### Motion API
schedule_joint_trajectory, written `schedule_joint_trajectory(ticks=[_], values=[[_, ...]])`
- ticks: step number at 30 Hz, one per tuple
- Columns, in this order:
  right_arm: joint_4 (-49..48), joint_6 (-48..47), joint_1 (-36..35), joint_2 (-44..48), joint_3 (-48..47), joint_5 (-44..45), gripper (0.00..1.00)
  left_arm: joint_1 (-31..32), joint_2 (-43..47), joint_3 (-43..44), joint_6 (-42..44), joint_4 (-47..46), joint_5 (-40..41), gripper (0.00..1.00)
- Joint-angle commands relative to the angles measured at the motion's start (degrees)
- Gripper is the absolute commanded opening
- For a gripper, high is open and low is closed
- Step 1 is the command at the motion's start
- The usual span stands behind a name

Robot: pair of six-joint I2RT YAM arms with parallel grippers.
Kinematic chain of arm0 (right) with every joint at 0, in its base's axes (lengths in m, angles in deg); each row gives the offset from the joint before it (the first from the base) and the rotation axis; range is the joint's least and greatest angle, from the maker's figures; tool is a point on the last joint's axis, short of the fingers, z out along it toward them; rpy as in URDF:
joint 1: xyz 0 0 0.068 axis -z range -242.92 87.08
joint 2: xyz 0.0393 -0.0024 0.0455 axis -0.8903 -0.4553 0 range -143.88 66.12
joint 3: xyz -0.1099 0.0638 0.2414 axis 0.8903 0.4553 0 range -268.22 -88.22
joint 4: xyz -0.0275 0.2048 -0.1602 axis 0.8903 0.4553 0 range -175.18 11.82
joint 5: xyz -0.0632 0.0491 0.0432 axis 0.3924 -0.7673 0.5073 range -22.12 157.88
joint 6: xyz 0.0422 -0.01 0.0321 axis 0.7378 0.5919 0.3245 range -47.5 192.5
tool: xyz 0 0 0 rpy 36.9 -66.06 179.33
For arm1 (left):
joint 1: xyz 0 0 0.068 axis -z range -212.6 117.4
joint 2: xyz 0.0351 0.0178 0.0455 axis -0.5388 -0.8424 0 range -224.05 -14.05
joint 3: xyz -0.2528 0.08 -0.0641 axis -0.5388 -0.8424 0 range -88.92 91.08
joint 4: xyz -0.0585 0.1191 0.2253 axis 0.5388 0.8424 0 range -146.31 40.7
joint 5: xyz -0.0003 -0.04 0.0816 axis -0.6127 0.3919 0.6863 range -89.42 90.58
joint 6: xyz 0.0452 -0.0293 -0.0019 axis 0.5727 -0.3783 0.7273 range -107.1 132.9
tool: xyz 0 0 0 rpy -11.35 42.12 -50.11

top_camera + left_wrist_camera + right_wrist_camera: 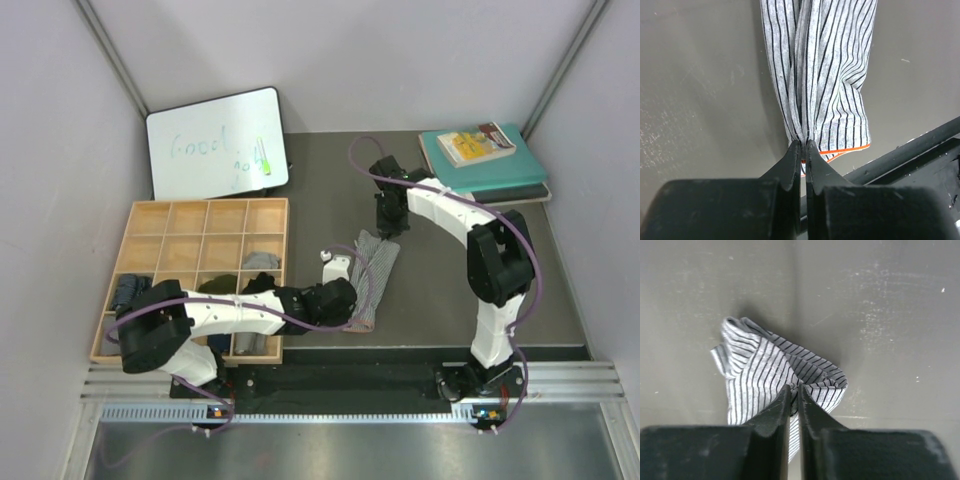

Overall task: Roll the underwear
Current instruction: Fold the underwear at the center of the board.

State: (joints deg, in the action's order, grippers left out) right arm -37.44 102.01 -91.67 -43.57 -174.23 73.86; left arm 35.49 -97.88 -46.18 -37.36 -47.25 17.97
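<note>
Upper part of the underwear [820, 75] beyond the left-wrist view

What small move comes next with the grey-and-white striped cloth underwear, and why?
Probably open the right gripper, shift it slightly nearer the left gripper and re-grip the far end of the grey-and-white striped cloth underwear. Both are shut on opposite ends of the narrow strip, and the far end is bunched; smoothing it should help rolling.

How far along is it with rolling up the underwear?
Looks done: a grey garment and an olive garment sit bundled in compartments of the wooden tray. In hand: the striped underwear lies stretched out on the table, with the left gripper pinching its near end and the right gripper pinching its far end. Left: this piece is not yet rolled.
</note>
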Motion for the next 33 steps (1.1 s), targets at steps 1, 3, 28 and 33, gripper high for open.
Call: schedule_joint_trajectory(ticks=[1,3,28,33], values=[[-0.46,-1.13,-0.78,-0.17,-3.72,-0.18,0.18,0.46,0.52,-0.12,-0.89,-1.41,-0.69,0.0],[0.76,-1.13,-2.09,0.09,-3.8,1.4,0.29,0.64,0.25,0.15,-0.8,-1.41,-0.69,0.0],[6.48,-0.25,-4.91,-8.17,-7.41,6.23,0.31,1.16,-0.1,1.12,-0.89,-0.54,-0.07,0.0],[6.48,-0.6,-4.73,-9.49,-7.94,6.77,0.25,1.34,0.07,1.2,-0.89,-0.18,0.37,0.0]])
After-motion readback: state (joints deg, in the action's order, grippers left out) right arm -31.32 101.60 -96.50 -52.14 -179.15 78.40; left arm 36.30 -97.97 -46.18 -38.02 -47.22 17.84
